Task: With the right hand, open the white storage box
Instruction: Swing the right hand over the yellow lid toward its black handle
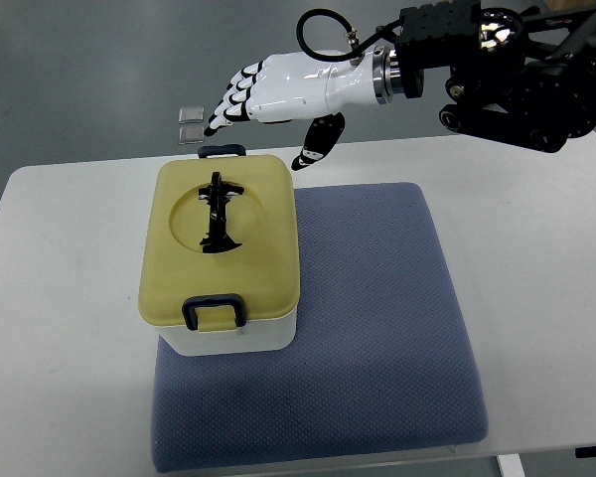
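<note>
Right arm [521, 75] cut off by top and right picture edges; its upper part out of frame.

Right hand [278, 94]: palm side faces down, hidden; fingertips [219, 117] close together, thumb well apart from them.

Storage box [222, 256]: yellow lid covers the inside completely. Only the front white wall shows below the lid; other walls hidden. Rear latch [223, 151] partly hidden behind the lid rim.

Blue pad [377, 328]: left part hidden under the box.

Counter [60, 328]: cut off by left, right and bottom edges; middle covered by the pad.

Two small square items [191, 124] on the floor beyond the counter: too small to identify.
</note>
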